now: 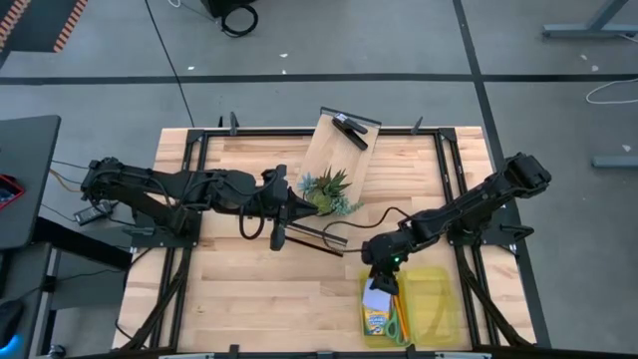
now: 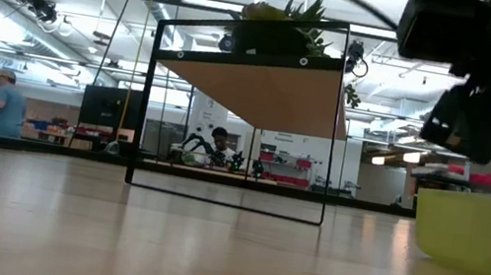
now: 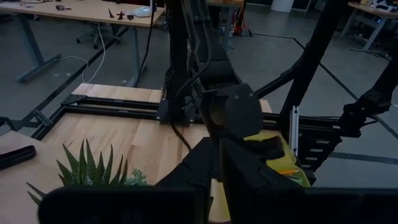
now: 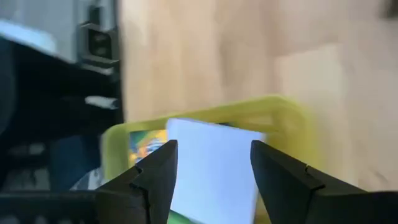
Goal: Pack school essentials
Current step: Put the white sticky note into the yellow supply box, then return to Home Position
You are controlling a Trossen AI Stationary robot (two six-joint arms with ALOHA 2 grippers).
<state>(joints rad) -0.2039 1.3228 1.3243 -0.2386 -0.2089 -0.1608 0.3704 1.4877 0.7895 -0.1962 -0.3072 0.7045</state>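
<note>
My right gripper (image 1: 384,271) (image 4: 212,149) hangs open above the far end of a yellow bin (image 1: 439,299) (image 2: 484,237) at the table's near right. The pale blue-white pad (image 1: 377,299) (image 4: 214,180) lies in the bin below the fingers, resting on the yellow-green crayon box (image 1: 376,322) (image 4: 146,144). Green-handled scissors (image 1: 401,325) and an orange pencil (image 1: 393,307) lie beside them in the bin. In the low view the right gripper (image 2: 473,121) is well above the bin's rim. My left arm (image 1: 269,194) reaches to mid-table beside the plant.
A black-framed shelf (image 2: 241,107) with a wooden top board (image 1: 339,150) stands at mid-table, toward the far edge. It carries a spiky green plant (image 1: 329,189) (image 3: 87,168) and a black clip-like object (image 1: 349,130). Bare wood lies at near left. People work in the room behind.
</note>
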